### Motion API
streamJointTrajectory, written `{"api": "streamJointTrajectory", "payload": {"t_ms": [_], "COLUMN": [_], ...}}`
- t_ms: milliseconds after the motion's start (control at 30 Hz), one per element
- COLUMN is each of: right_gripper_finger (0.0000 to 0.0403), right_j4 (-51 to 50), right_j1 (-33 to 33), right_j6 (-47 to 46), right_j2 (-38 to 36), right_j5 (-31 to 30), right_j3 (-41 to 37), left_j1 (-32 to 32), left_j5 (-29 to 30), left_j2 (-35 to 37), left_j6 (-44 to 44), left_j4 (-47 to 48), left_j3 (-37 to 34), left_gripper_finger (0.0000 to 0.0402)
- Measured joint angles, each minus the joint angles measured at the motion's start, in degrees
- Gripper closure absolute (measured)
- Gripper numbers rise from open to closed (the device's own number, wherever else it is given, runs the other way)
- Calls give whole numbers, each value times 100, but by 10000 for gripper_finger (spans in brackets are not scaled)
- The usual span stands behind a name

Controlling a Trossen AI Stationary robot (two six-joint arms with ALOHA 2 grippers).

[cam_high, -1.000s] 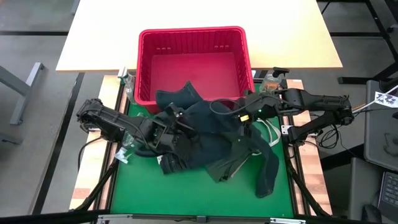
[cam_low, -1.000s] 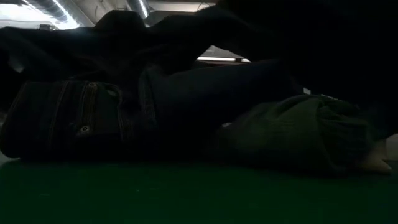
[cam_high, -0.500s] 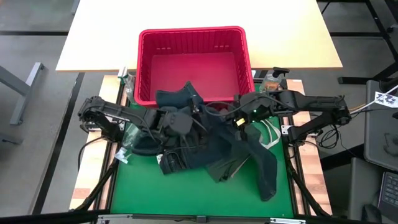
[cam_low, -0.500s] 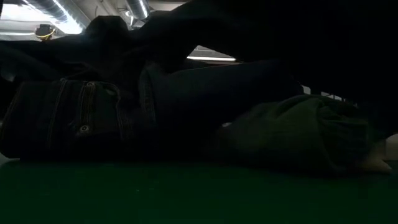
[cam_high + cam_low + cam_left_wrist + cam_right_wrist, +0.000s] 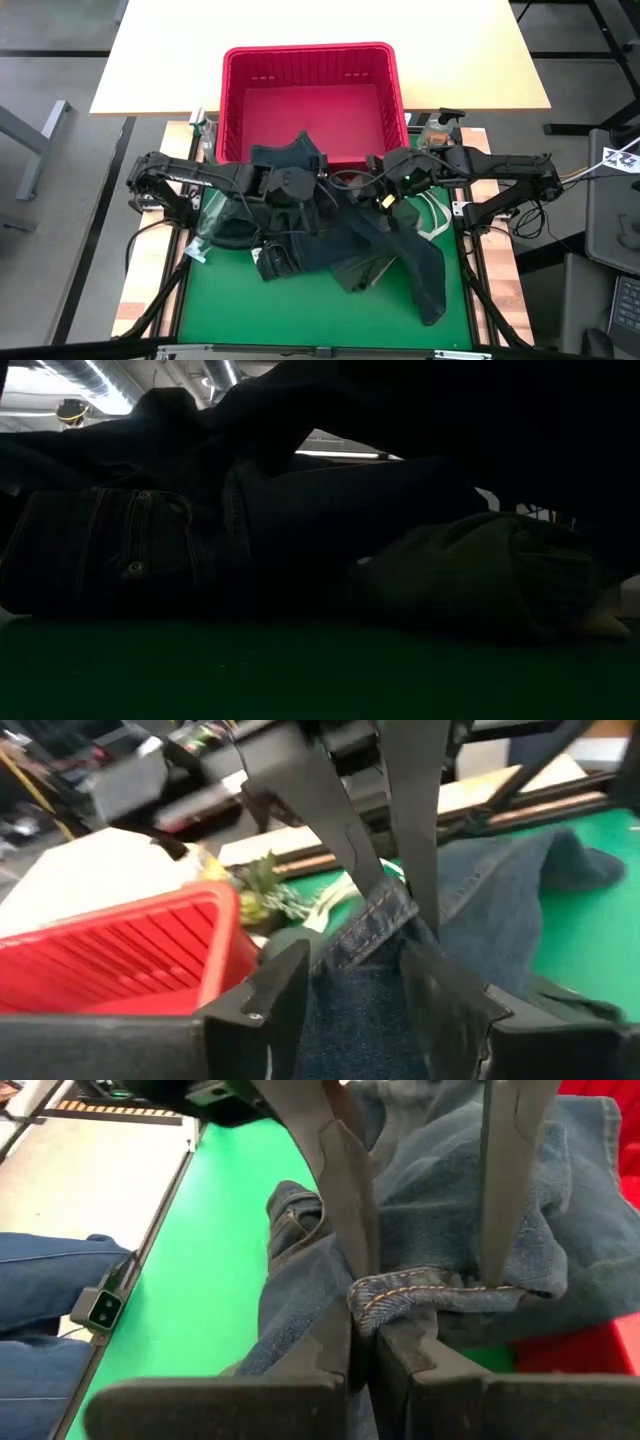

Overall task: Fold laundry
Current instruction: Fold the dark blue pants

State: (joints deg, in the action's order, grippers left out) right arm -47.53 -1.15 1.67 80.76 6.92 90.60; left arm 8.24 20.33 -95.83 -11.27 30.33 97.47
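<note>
Everything is placed relative to the red basket [image 5: 308, 100]. On the green mat [image 5: 240, 310] in front of the basket, one pair of dark blue denim jeans [image 5: 345, 225] is heaped, one leg trailing away from the basket toward the mat's near right corner. One olive-green garment [image 5: 480, 575] is seen bunched beside the denim in the low view; whether more black pieces lie under the pile cannot be told.

Nearer the basket's front wall, the jeans' stitched waistband [image 5: 420, 1285] is held up off the heap by both grippers, probably so the garment can be spread flat for folding. The right gripper [image 5: 382, 192] is clamped tight on that hem, just off the basket's front right corner. The left gripper [image 5: 295, 185] is placed at the basket's front middle, its jaws parted around thick denim [image 5: 370, 920]; a grip looks likely.

Counted: two arms, one basket, one jeans, one olive piece. One clear bottle [image 5: 436, 126] is stood at the basket's right side.
</note>
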Motion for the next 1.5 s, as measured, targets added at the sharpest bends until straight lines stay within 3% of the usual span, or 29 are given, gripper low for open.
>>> {"api": "streamJointTrajectory", "payload": {"t_ms": [167,467,833,933,1133,1267,1500], "right_gripper_finger": [384,384,376,345,261,230,224], "right_j4": [73,97,137,206,208,363,772], "right_j1": [0,7,-2,0,10,186,895], "right_j6": [38,313,629,628,640,1187,1335], "right_j2": [6,66,82,79,65,61,549], "right_j5": [19,-15,-72,-204,-1203,-1782,-1331], "right_j3": [-6,-6,-6,7,99,143,138], "left_j1": [-92,-52,274,362,619,874,1258], "left_j5": [-370,-352,-257,-338,-769,-898,-815], "left_j2": [9,9,28,30,18,17,18], "left_j6": [471,520,802,974,1379,1576,1881], "left_j4": [116,193,465,912,1579,1902,1966], "left_j3": [4,4,0,-8,-20,-21,-20], "left_gripper_finger": [278,390,391,391,391,391,392]}}
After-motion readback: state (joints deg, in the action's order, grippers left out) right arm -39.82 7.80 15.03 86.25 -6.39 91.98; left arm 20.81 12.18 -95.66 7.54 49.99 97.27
